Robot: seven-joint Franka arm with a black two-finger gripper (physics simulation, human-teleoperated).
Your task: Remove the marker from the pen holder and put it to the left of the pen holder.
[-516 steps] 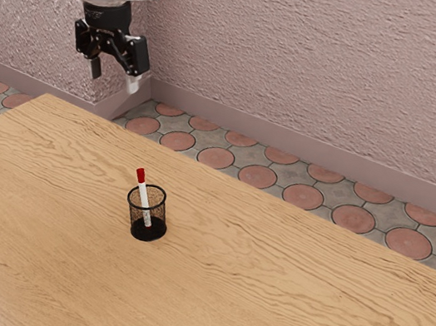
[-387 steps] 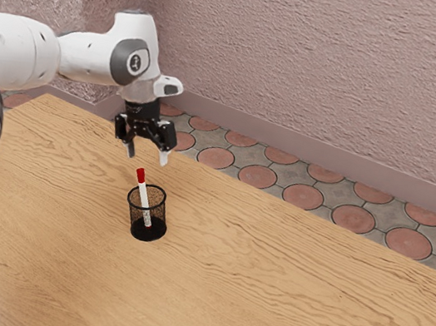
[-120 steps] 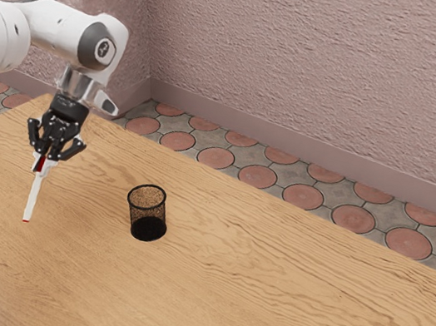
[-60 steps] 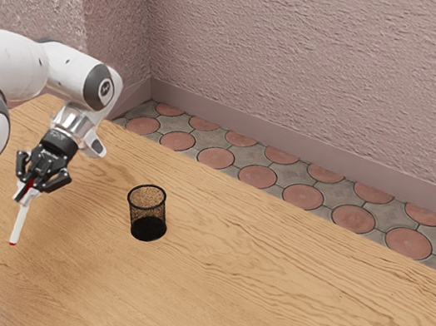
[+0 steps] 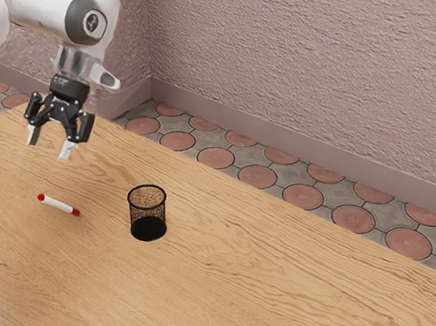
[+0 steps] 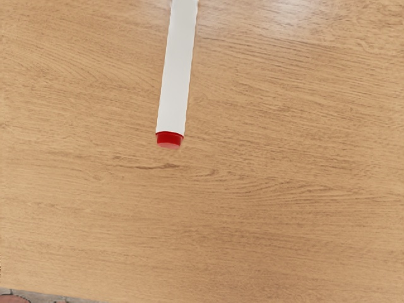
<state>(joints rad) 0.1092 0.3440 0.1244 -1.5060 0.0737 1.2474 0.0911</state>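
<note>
Two fingers of the gripper [image 5: 49, 145] stand spread apart above the table [image 5: 263, 289], pointing down, so the hand is released. The marker [image 5: 58, 205] lies on its side on the wood, below the fingertips in the exterior view and apart from them. Its barrel is white, with red at both ends, and it slants slightly: the end toward the exterior view's right lies a little nearer than the other. The pen holder [image 5: 147, 227], a round black mesh cup, stands upright on the table, to the exterior view's right of the marker. The two are near each other, with bare wood between them, and the marker is wholly outside the cup.

The wrist view shows part of the white barrel and one red end [image 6: 169, 139] against the wood grain. A strip of tiled floor crosses one corner there, past the table's edge.

The white arm [image 5: 43, 5] comes in from the exterior view's left and bends down to the gripper. On the far side of the table lies the floor [image 5: 258, 176], with round reddish tiles set in grey, and beyond it rises a rough pink wall [image 5: 327, 72]
</note>
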